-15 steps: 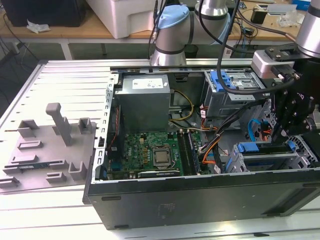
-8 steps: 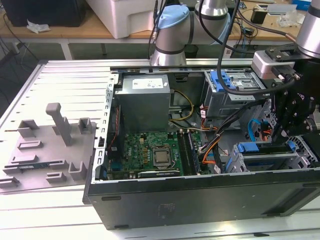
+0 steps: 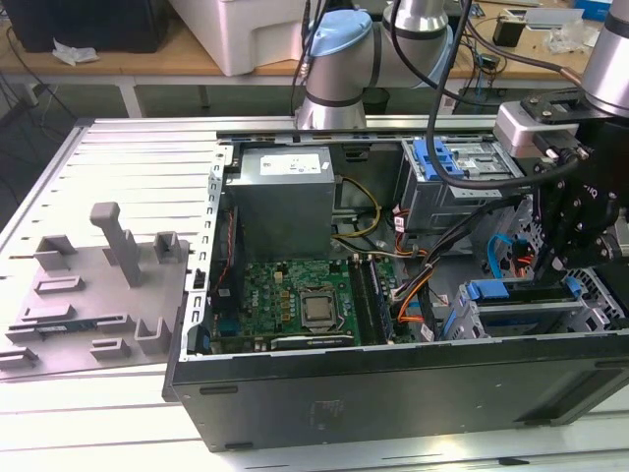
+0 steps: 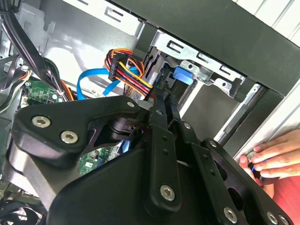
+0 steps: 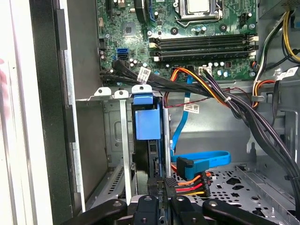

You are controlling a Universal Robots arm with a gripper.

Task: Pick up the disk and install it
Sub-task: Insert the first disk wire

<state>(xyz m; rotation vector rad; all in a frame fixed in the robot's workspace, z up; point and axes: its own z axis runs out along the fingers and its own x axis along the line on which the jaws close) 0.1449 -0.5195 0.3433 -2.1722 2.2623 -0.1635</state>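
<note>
Open computer case (image 3: 393, 393), pincer (image 3: 550, 258) inside.

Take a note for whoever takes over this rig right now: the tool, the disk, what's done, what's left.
Tool: low inside the computer case, at the drive bay. It's nearly closed, but I can't tell its grip.
Disk: standing on edge in the bay slot, in line with the tool, blue frame showing.
Done: the disk is off the table and in the bay.
Left: full seating isn't confirmed.
Caution: a person's hand rests by the case edge.
</note>
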